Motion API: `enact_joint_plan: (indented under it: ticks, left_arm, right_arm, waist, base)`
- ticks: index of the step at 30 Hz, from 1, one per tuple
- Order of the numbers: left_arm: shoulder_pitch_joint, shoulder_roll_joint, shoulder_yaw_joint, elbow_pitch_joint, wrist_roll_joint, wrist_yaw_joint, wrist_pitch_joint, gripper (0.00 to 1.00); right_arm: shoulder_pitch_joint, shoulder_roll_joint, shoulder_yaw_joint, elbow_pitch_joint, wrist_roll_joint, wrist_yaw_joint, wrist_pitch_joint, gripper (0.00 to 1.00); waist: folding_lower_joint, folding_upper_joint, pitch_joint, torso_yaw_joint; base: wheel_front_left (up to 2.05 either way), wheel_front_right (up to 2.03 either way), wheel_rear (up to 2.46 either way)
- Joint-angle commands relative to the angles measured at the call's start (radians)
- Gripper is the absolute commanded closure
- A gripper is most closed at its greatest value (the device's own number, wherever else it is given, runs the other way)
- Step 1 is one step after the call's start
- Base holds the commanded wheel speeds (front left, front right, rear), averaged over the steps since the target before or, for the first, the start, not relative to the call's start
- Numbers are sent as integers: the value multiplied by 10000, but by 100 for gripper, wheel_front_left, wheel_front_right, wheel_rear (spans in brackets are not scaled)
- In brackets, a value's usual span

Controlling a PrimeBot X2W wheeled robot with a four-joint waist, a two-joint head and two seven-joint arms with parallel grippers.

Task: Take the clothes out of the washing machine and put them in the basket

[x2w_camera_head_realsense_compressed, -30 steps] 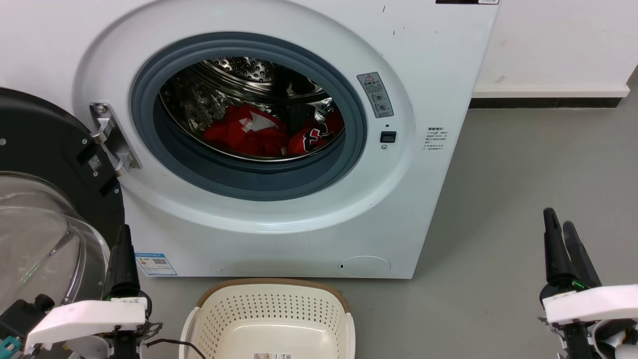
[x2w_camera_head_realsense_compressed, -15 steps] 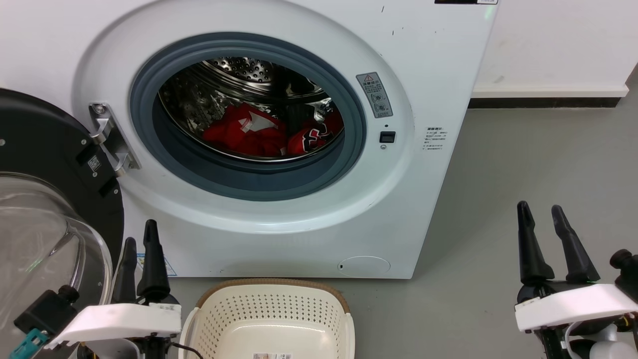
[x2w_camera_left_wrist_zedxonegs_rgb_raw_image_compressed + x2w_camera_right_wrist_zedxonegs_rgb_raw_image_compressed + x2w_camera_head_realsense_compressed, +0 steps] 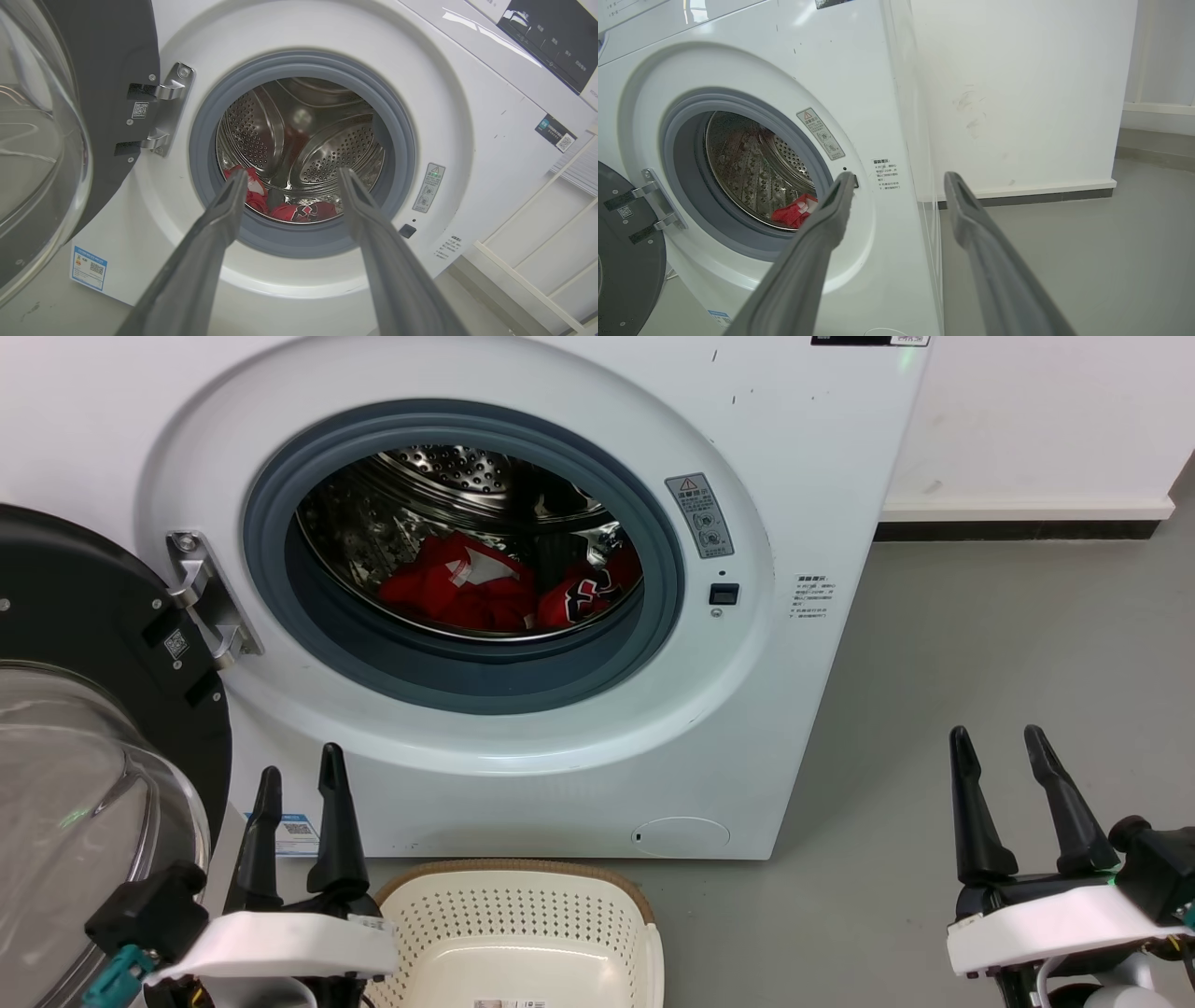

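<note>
With left gripper [image 3: 300, 761] and right gripper [image 3: 994, 733] spread and empty, risks snagging the clothes [image 3: 457, 588] on the grey seal [image 3: 467, 677], short of the basket [image 3: 509, 873].

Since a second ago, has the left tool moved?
Yes. The left tool has shifted right. It stood left of the blue label, and now its fingers straddle that label, nearer the basket.

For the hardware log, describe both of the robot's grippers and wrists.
Left gripper: two long, tapering black fingers on a flat white wrist shell, with a black block carrying a teal plug at its side. Right gripper: the same dark fingers and white shell, a black knob beside it and a small green light.
</note>
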Motion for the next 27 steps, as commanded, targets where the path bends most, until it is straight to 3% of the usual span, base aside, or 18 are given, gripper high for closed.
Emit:
enact_joint_plan:
  ticks: [1, 9, 27]
  left_arm:
    - [53, 21, -144, -196, 533, 103, -131, 0]
    - [168, 21, -527, -90, 1668, 280, -331, 0]
    - [412, 122, -1033, 601, 3382, 422, -731, 0]
  right_arm:
    - [11, -44, 26, -88, -402, -1, -122, 0]
    - [197, -44, 33, 155, -573, -2, -338, 0]
    - [447, -42, 191, 348, -2206, -2, -715, 0]
  waist:
    - [0, -1, -10, -5]
    - [0, -1, -37, -24]
    - [0, -1, -96, -57]
  base:
    - [0, 0, 0]
    - [0, 0, 0]
    - [0, 0, 0]
